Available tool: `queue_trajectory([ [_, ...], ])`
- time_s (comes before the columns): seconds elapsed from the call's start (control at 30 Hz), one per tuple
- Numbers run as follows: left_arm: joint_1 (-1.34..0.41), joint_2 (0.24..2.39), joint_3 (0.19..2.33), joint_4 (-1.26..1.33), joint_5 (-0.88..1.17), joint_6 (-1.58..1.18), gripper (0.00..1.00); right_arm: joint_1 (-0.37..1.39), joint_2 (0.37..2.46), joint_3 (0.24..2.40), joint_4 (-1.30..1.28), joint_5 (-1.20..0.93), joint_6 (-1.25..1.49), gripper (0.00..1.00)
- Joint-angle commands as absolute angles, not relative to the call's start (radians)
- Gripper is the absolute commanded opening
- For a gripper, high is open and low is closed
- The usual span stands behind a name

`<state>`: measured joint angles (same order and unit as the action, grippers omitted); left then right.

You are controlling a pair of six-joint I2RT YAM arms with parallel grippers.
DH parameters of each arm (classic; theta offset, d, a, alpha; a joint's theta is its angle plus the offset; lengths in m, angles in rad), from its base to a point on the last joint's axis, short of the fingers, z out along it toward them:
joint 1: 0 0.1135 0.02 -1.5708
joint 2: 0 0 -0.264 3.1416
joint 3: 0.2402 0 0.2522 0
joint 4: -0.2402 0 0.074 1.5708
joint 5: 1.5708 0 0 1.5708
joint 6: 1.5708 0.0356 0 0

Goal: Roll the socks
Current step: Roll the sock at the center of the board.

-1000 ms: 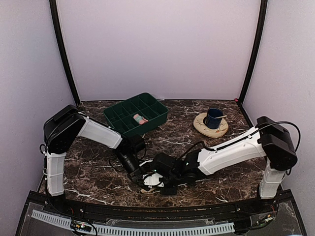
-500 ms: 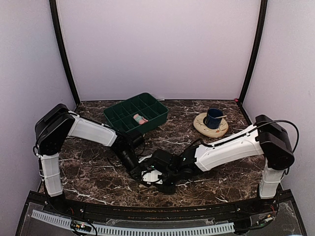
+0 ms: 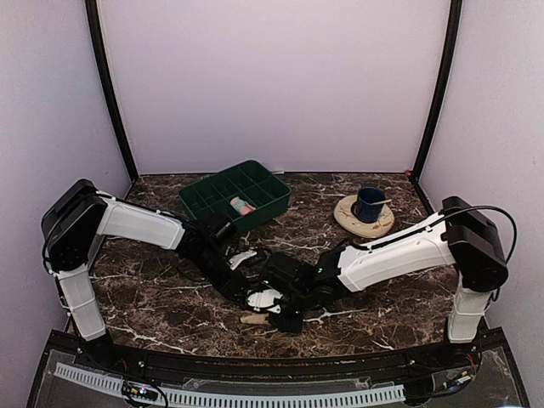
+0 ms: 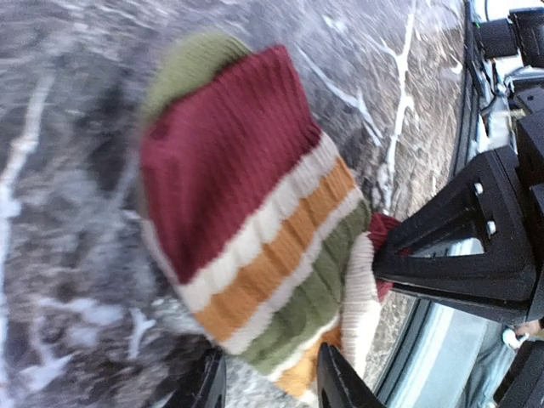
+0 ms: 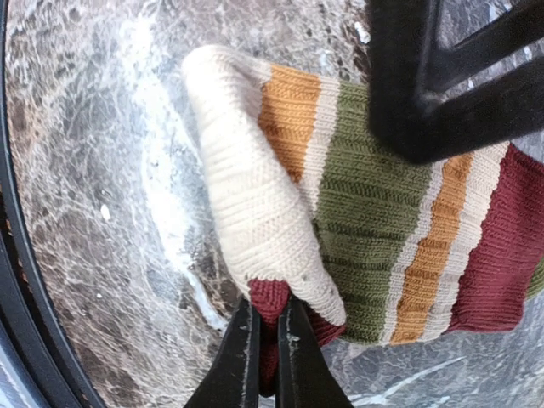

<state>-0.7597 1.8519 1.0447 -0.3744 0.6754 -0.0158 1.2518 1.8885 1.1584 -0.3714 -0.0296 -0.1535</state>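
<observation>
Right hand (image 5: 269, 308) is pinching the striped sock (image 5: 374, 255), its two fingers pressed tight together on a dark red fold that is peeking out from under the cream end. Left hand (image 4: 270, 374) is standing part open, with its fingers (image 4: 333, 381) spread on either side of the sock's near edge and not squeezing it. As far as I can see, it is gripping nothing.

The sock is lying flat on the marble bench (image 3: 153, 297), close to the near edge and about midway between the two arm bases, right where both arms are meeting. It is showing bands of dark red, cream, orange and olive green, with an olive tip at the far end from the right hand. The cream end is doubling over onto the striped part beside the pinch.

Farther back on the bench, a green tray (image 3: 212, 200) with dividers is holding a small pink sock bundle (image 3: 242, 206) in one of its compartments. Off to the right, well apart from the hands, a blue cup (image 3: 370, 204) is sitting on a tan plate (image 3: 353, 223).
</observation>
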Motion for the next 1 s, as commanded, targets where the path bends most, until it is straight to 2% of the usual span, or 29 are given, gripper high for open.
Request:
queue_trajectory([
  [0.0,-0.75,1.788,1.022,-0.317,0.619,-0.057,0.4,1.249,1.885,1.103,-0.414,-0.138,-0.057,0.0],
  [0.27,-0.75,1.733,0.978,-0.235,0.569,-0.104,0.4,1.221,1.845,1.06,-0.385,-0.26,0.044,0.0],
  [0.7,-0.755,1.601,0.849,-0.11,0.562,-0.145,0.4,1.059,1.82,1.016,-0.362,-0.575,0.118,0.0],
  [0.97,-0.839,1.504,0.778,-0.047,0.471,-0.128,0.43,1.006,1.841,1.026,-0.36,-0.698,0.137,0.0],
])
